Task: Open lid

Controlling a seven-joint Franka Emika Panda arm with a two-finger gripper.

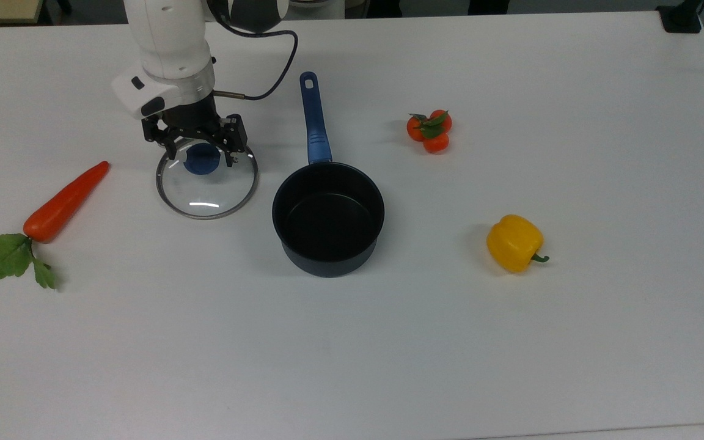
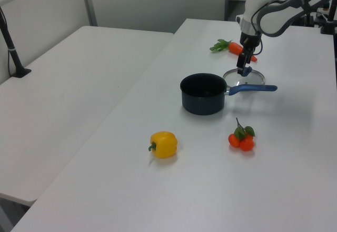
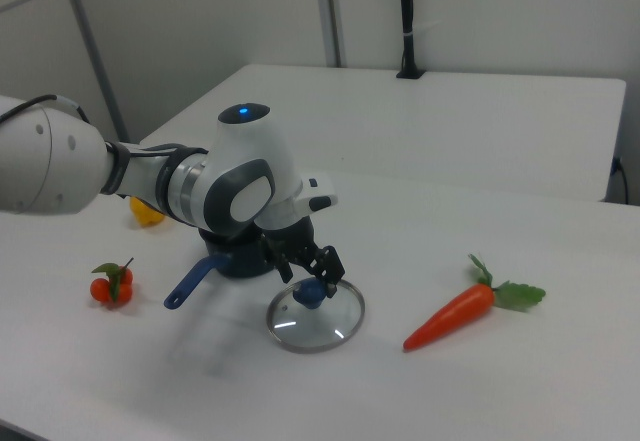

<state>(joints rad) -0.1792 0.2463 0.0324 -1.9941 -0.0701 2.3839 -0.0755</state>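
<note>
Lying flat on the white table (image 1: 388, 342) in the top view, the glass lid (image 1: 207, 181) sits apart from the dark blue saucepan (image 1: 328, 218), toward the top view's left, with its blue knob (image 1: 201, 159) up. The gripper (image 1: 200, 148) hangs just over that knob, its fingers (image 1: 230, 146) spread wide on either side and holding nothing. A carrot (image 1: 62, 205) lies further toward the top view's left; a tomato cluster (image 1: 429, 130) and a yellow bell pepper (image 1: 514, 242) lie toward the top view's right. No lettering on the lid can be read.

In the left view, the lid (image 2: 244, 77) rests beyond the saucepan's handle (image 2: 251, 88), the gripper (image 2: 244, 68) above it.

In the right view, the gripper (image 3: 313, 276) stands spread over the knob (image 3: 310, 294), the lid (image 3: 316, 318) flat on the table, between the saucepan (image 3: 238, 258) and the carrot (image 3: 455, 315).
</note>
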